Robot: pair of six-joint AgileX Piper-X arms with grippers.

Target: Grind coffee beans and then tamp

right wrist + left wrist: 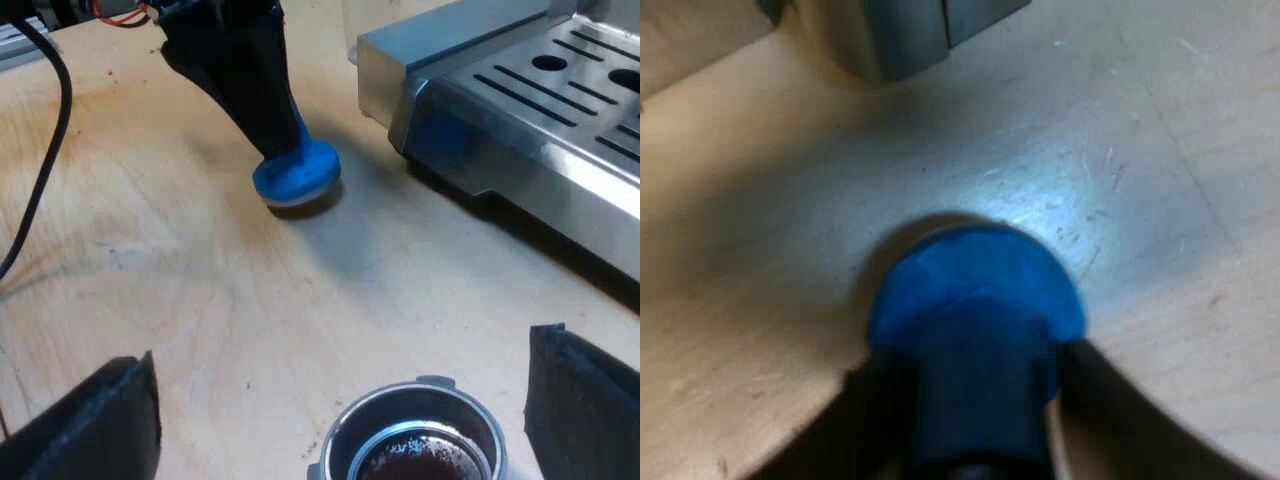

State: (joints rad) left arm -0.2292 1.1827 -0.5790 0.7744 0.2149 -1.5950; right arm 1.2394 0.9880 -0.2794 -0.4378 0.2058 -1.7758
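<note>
Blue tamper (975, 300) sits clamped in your left gripper (970, 400), base on the wooden table (1140, 150). Right wrist view: your right gripper (340, 370) gapes wide astride the holder (415, 440), grounds (425, 465) inside. Grinding looks done; tamping does too.

Lab or workshop bench, robot test setup by look. Bare pale wooden tabletop (180, 300), scratched and scuffed. Espresso machine (480, 110) with slotted steel drip tray (570, 100) set straight on wood. Metal holder (415, 440) and blue tamper (297, 178) at same board.
</note>
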